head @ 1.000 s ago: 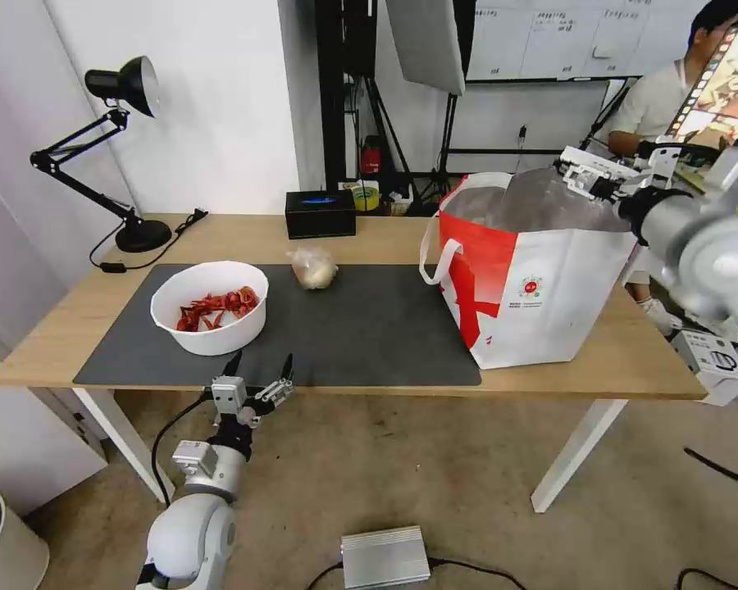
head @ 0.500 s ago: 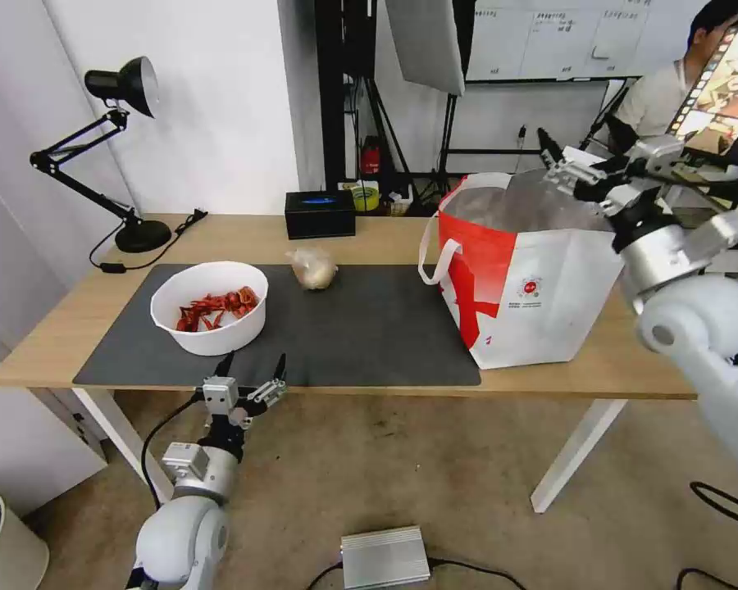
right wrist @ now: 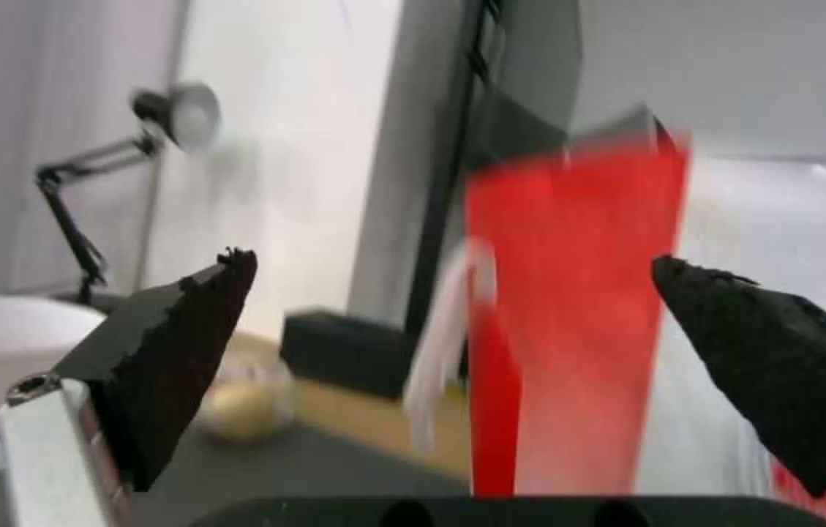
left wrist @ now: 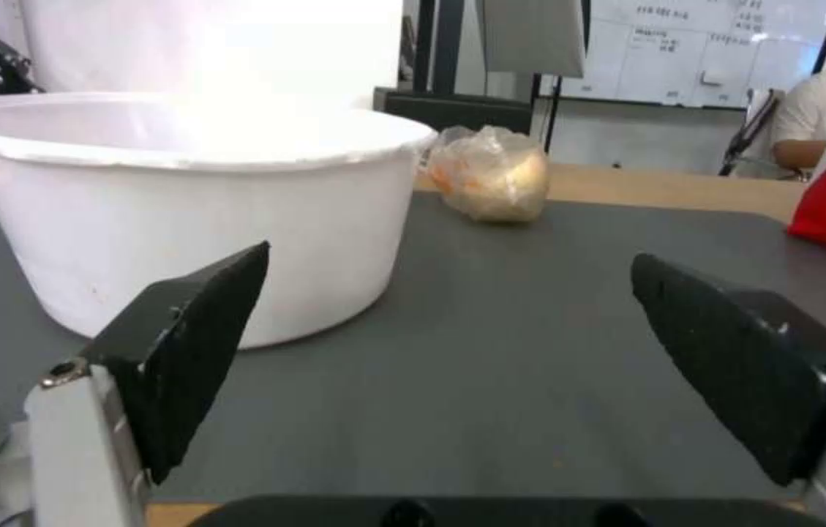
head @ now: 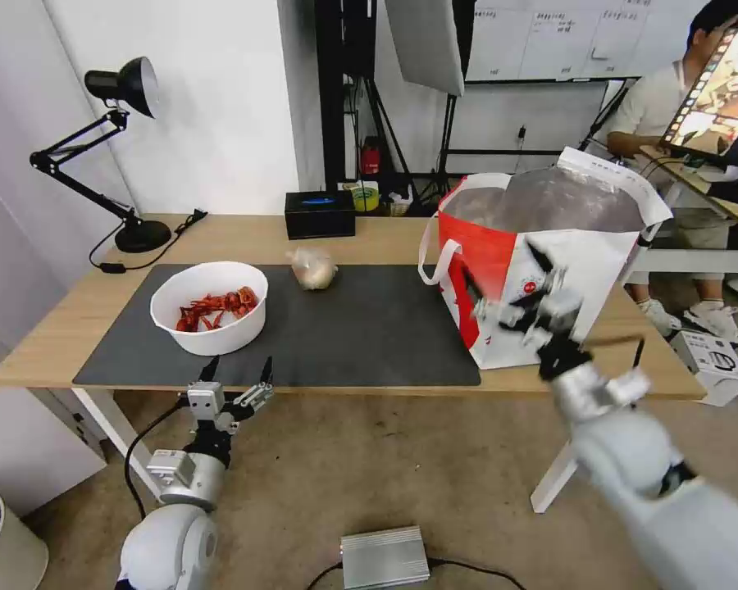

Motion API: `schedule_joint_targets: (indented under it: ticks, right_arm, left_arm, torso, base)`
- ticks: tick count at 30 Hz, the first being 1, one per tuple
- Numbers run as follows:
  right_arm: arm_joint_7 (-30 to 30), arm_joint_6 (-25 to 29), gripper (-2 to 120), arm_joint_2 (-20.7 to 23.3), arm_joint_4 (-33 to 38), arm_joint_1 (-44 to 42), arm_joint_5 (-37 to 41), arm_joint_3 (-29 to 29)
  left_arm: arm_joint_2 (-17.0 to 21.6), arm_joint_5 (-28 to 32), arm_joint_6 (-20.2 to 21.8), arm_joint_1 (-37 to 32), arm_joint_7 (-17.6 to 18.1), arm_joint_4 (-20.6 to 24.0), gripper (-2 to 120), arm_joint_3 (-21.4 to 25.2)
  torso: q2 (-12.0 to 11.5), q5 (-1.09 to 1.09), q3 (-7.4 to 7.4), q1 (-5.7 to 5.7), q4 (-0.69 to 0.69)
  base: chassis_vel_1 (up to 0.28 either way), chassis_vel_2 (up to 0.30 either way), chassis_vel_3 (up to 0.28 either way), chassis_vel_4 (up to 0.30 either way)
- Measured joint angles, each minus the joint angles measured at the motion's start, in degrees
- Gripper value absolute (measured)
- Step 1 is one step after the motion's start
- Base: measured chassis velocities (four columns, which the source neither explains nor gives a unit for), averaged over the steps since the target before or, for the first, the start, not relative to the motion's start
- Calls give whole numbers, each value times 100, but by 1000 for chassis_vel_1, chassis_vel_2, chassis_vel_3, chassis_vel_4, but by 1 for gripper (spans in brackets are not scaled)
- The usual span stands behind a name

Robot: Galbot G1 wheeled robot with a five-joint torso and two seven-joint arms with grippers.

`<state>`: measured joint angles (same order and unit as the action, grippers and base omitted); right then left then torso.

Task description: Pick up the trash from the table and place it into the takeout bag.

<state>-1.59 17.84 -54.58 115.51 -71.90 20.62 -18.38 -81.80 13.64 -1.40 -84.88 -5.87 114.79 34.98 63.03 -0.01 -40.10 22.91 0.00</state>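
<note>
White bowl [head: 210,307] of red shells sits on the grey mat [head: 369,328] at 9 o'clock; beige bundle [head: 312,267] at 12. Bag [head: 549,254] stands upright on the table [head: 238,233] at 3 o'clock. Left gripper [head: 236,370] at the table's near edge, by the bowl, fingers apart, empty. Right gripper [head: 508,274] before the bag's front, fingers spread, empty.
</note>
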Motion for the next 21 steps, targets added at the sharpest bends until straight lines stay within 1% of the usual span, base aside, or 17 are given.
schedule_joint_targets:
  ticks: [1,3,4,6,7,10,14,21]
  right_arm:
    - [-73,18,100,-275,-54,-260,-189,-45]
    - [-193,25,100,-647,-95,-568,-406,-119]
    - [-193,25,100,-647,-95,-568,-406,-119]
    - [-284,51,100,-989,-112,-897,-610,-146]
    - [-284,51,100,-989,-112,-897,-610,-146]
    - [-448,59,100,-1304,-107,-1231,-726,-73]
    - [-626,0,100,-1437,-120,-1381,-914,55]
    - [-733,-128,100,-1535,-121,-1507,-1036,148]
  left_arm:
    - [-14,-1,0,-9,2,8,100,3]
    - [-36,-4,-1,-17,1,12,100,2]
    - [-36,-4,-1,-17,1,12,100,2]
    - [-64,-10,-5,-27,2,13,100,-5]
    - [-64,-10,-5,-27,2,13,100,-5]
    - [-90,-22,-28,-52,-6,0,100,-13]
    - [-63,-14,-41,-34,-22,-23,100,-21]
    - [-7,31,-43,0,-34,-34,100,-41]
  torso:
    - [0,2,0,0,0]
    - [0,0,0,0,0]
    - [0,0,0,0,0]
    - [0,0,0,0,0]
    - [0,0,0,0,0]
    - [0,0,0,0,-1]
    - [0,0,0,0,0]
    - [0,1,0,0,0]
  base:
    - [0,0,0,0]
    - [0,0,0,0]
    - [0,0,0,0]
    - [0,0,0,0]
    - [0,0,0,0]
    - [0,0,0,0]
    - [0,0,0,0]
    - [0,0,0,0]
